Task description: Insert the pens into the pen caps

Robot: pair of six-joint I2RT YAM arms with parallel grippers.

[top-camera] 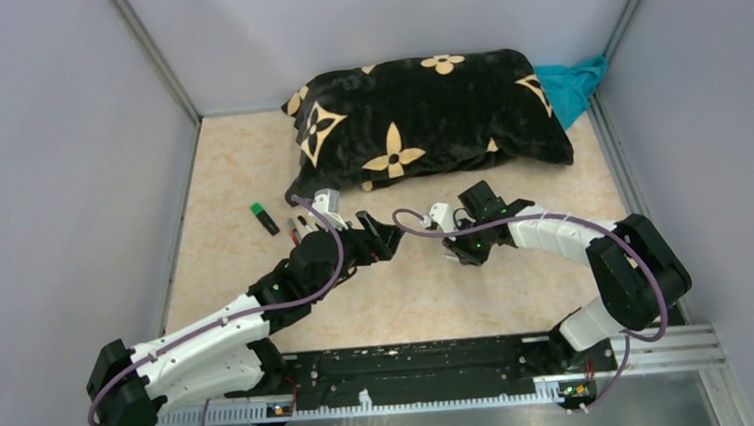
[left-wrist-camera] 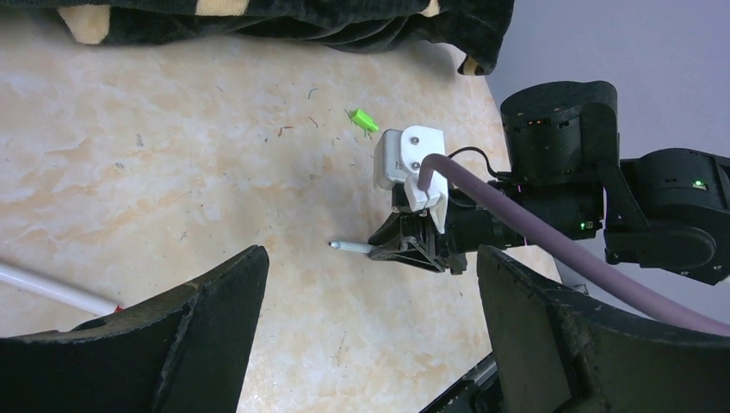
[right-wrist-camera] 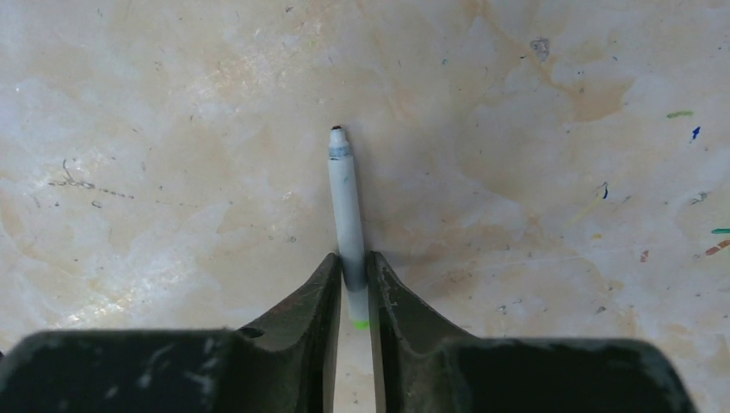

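Note:
My right gripper (right-wrist-camera: 351, 258) is shut on a white pen (right-wrist-camera: 344, 198) with a green tail end. Its bare tip points away from the jaws, low over the marble tabletop (right-wrist-camera: 172, 129). The left wrist view shows that pen (left-wrist-camera: 351, 248) sticking out of the right gripper (left-wrist-camera: 413, 251). A green pen cap (left-wrist-camera: 363, 119) lies beyond it on the table. My left gripper (left-wrist-camera: 370, 275) hangs open and empty, facing the right gripper (top-camera: 453, 253). Another white pen (left-wrist-camera: 52, 291) lies at the lower left. A black marker with a green end (top-camera: 264, 218) and two slim pens (top-camera: 297, 227) lie left of the left gripper (top-camera: 387, 237).
A black pillow with tan flowers (top-camera: 426, 114) fills the back of the table, with a teal cloth (top-camera: 575, 84) behind its right end. Grey walls close in the left, back and right sides. The arms' base rail (top-camera: 414, 371) runs along the near edge.

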